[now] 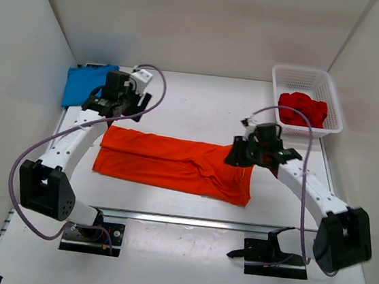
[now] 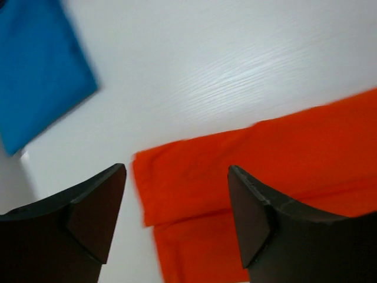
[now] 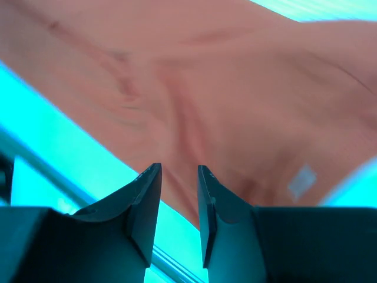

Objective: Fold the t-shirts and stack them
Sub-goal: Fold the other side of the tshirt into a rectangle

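Orange shirt (image 1: 173, 164) lies across the tabletop (image 1: 200, 109), long axis left to right. Left pincer (image 2: 177, 177), wide, hovers over its left end; right pincer (image 3: 178, 171), narrow and empty, over its right end.

Overhead, wrist views; shared orange shirt (image 1: 173, 164)

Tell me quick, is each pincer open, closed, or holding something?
Left pincer: open, empty, over a corner of the orange t-shirt.
Right pincer: narrow gap, empty, over the orange cloth.
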You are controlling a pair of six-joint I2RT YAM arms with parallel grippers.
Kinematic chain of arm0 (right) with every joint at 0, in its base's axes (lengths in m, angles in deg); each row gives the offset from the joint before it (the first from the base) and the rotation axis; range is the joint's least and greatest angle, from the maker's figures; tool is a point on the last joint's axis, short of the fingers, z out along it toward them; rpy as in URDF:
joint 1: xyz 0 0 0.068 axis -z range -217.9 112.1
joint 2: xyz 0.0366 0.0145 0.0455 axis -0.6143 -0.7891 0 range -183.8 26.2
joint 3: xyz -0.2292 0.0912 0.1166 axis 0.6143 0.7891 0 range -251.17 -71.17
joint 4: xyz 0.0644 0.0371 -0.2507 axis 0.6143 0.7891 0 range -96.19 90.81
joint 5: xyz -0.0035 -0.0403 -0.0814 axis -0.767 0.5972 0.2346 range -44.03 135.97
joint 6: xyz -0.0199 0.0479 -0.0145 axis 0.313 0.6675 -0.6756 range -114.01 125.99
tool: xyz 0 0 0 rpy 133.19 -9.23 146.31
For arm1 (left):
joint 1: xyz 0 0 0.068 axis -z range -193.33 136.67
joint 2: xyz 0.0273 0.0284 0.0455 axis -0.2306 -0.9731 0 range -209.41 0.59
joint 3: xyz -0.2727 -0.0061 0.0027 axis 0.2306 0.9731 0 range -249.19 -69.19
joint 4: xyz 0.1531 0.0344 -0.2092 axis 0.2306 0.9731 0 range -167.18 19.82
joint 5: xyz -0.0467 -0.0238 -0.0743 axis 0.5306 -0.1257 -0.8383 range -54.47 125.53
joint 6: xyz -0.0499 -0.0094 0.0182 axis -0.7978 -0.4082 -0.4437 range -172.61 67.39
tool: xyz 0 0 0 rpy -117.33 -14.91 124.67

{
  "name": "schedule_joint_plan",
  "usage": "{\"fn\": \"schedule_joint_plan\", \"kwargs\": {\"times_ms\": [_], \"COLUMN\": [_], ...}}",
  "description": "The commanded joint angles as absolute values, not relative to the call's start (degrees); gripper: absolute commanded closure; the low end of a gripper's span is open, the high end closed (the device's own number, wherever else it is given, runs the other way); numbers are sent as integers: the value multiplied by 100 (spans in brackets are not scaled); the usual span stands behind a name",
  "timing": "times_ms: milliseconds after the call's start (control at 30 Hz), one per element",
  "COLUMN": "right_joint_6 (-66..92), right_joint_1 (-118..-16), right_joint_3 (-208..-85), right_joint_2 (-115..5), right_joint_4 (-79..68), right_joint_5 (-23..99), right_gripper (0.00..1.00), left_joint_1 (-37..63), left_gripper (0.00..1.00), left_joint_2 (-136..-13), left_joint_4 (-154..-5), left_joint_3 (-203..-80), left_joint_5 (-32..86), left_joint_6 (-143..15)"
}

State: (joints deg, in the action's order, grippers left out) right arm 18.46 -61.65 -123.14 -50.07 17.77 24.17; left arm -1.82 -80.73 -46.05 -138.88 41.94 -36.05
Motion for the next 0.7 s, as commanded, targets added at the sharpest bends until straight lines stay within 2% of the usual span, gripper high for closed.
{"fn": "schedule_joint_plan", "kwargs": {"times_ms": [0, 100, 167, 367, 500, 667], "right_joint_6": [2751, 2909, 3137, 3376, 3367, 3306], "right_joint_1": [-5680, -5618, -5679, -5619, -5583, -5654], "right_joint_3": [-11445, -10906, -10625, -10150, -10123, -10114], "right_joint_2": [-4219, -3788, -3726, -3707, -4041, -4261], "right_joint_4": [1499, 1437, 1473, 1061, 884, 672], "right_joint_5": [2505, 2479, 2453, 2655, 2514, 2575], "right_gripper": [72, 72, 73, 73, 71, 70], "left_joint_1": [728, 1993, 2663, 2736, 2903, 2859], "left_gripper": [21, 39, 40, 36, 30, 27], "left_joint_2": [-8272, -8702, -9009, -10075, -10531, -10769], "left_joint_4": [-3588, -3718, -3911, -4457, -4712, -4897], "left_joint_3": [-14275, -13995, -13924, -14442, -14688, -14662], "left_joint_5": [1658, 1400, 1269, 584, 660, 732], "left_joint_6": [-3986, -4109, -4311, -5400, -5735, -6166]}}
